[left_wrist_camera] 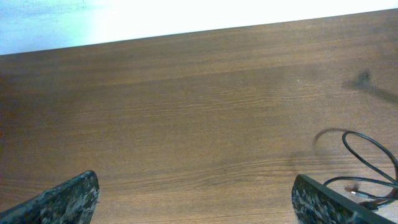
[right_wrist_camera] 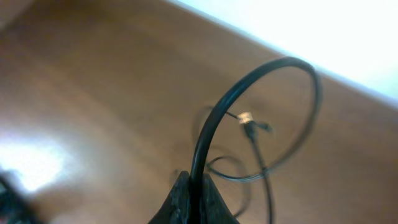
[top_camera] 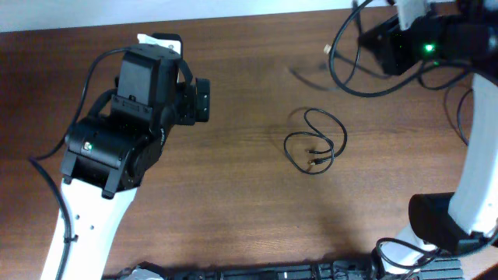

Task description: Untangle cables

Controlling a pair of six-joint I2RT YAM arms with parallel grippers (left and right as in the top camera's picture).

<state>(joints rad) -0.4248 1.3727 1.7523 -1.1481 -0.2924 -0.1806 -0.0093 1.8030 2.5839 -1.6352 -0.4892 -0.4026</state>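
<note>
Black cord (right_wrist_camera: 198,162) arcs from pinched right jaws; second cord (top_camera: 313,161) loops on woodgrain (left_wrist_camera: 186,112).

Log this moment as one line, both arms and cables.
left gripper: open, empty, above table | right gripper: shut on lifted cable | second cable: coiled on table, untouched

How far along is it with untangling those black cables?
One cable lies by itself on the table, apparently separated. The right pincer is shut on a second cable, held up in a loop. Left to do: lay that one down apart. The left pincer is open, holding nothing.
</note>
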